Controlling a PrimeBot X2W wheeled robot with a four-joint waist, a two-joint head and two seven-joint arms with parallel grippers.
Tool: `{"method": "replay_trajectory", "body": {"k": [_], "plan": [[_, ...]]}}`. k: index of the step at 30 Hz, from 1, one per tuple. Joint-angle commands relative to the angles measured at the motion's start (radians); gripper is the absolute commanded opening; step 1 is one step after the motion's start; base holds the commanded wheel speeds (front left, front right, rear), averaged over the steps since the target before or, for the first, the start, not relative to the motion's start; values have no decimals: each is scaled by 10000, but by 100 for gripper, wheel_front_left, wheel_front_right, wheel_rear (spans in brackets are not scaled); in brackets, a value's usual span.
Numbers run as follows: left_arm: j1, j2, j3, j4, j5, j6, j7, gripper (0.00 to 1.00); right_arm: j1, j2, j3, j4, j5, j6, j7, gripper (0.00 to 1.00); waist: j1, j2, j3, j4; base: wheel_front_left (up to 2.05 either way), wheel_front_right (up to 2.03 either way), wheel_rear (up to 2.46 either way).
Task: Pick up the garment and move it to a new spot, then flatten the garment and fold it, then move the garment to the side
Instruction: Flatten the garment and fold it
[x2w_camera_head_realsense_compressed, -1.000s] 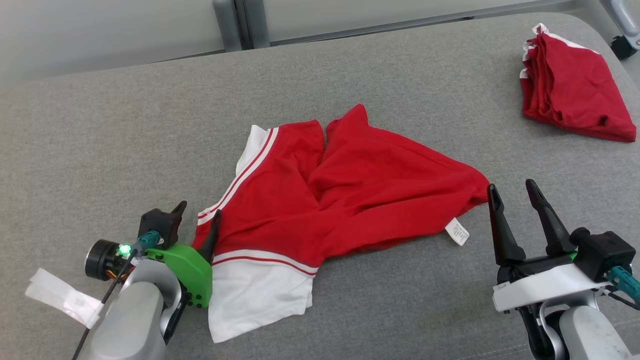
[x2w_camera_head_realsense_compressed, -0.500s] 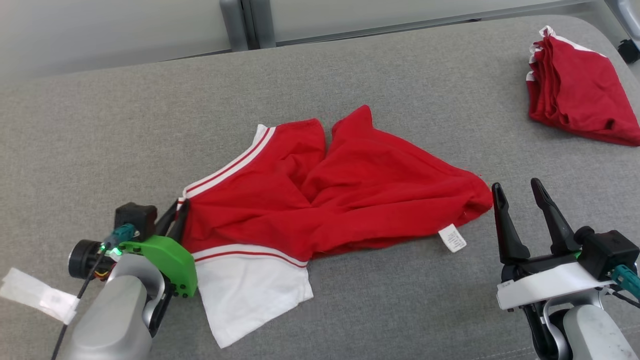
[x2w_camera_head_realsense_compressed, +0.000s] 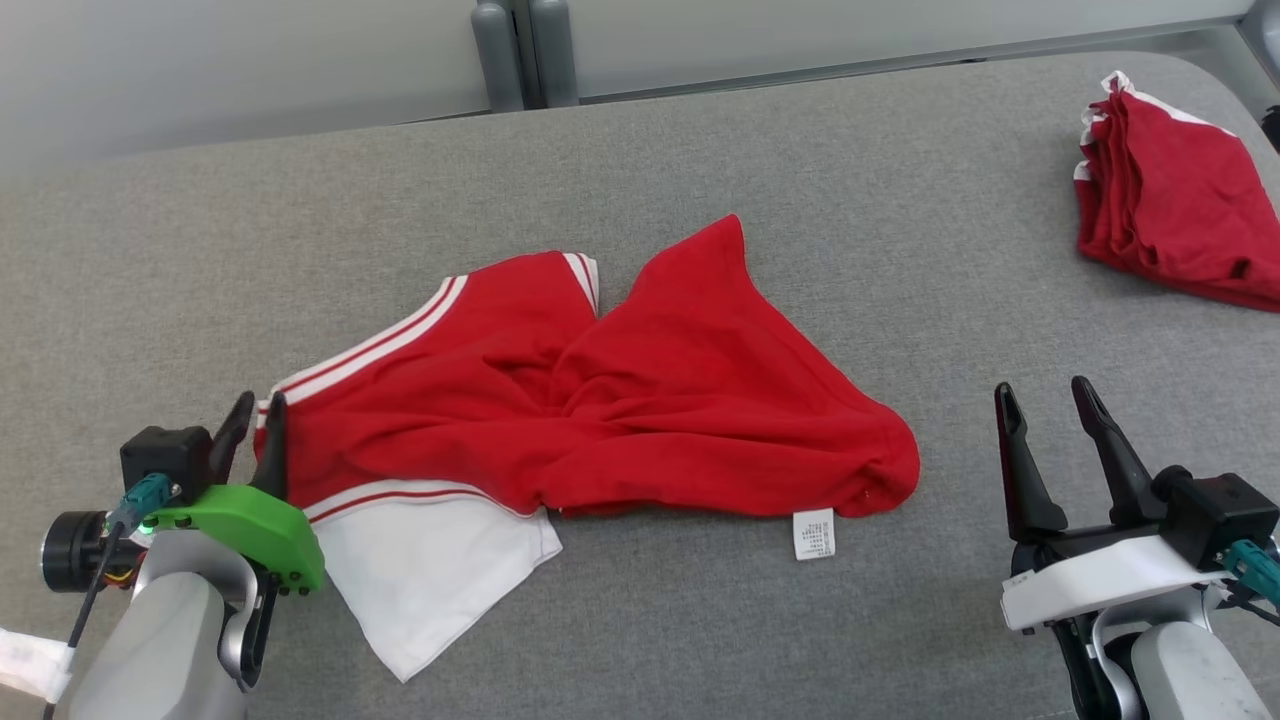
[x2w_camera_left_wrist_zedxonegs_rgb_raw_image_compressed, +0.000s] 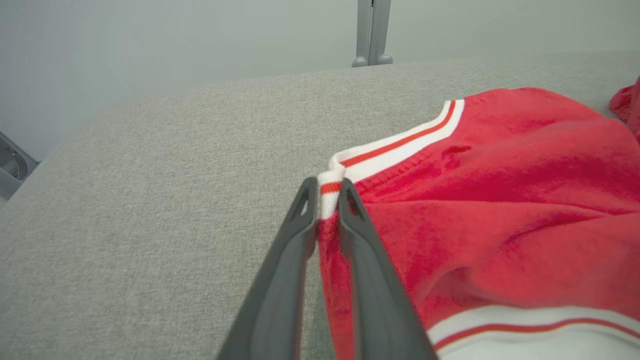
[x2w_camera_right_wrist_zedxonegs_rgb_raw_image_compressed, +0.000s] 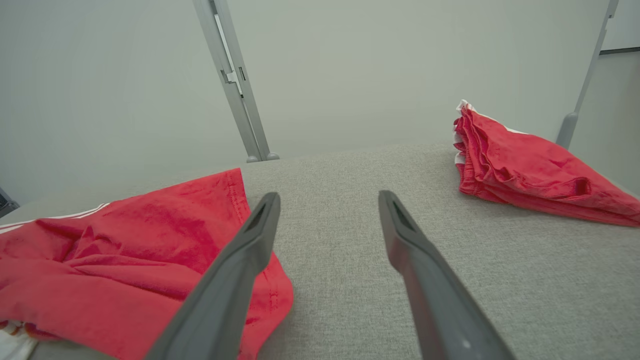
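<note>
Red garment (x2w_camera_head_realsense_compressed: 650, 400) with white stripes, crumpled at mid-frame on the grey surface (x2w_camera_head_realsense_compressed: 700, 140); long axis runs from lower left toward the right. The striped end points left; the plain red end, with a white label (x2w_camera_head_realsense_compressed: 812, 533), points right. Left jaws, lower left, are opening around the striped corner. Right jaws, lower right, stand spread and empty, near the red end but apart. Folded red pile (x2w_camera_head_realsense_compressed: 1180, 210) at upper right
</note>
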Motion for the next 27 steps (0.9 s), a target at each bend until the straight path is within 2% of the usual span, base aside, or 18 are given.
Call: {"method": "replay_trajectory", "body": {"k": [1,6,13,20,27], "plan": [[235,-55,167,-344,88,142,-45,100,82,-4,-41,46,-53,-6,-26,100,0,0,-107,114,0,0,0],[1085,-344,926,-1878,525,528,-39,100,277,-80,5,128,48,-6,-26,100,0,0,-344,316,0,0,0],[2733,-911,2282,-4226,1420,791,-41,100,495,-60,32,98,111,-6,-26,100,0,0,-663,494,0,0,0],[4004,-1596,3238,-5634,2316,603,-41,100,690,-2,-70,-6,113,-6,-26,100,0,0,-1049,554,0,0,0],[4658,-2012,3655,-5883,2739,157,-40,100,924,-21,-21,-42,33,-6,-26,100,0,0,-1464,495,0,0,0]]}}
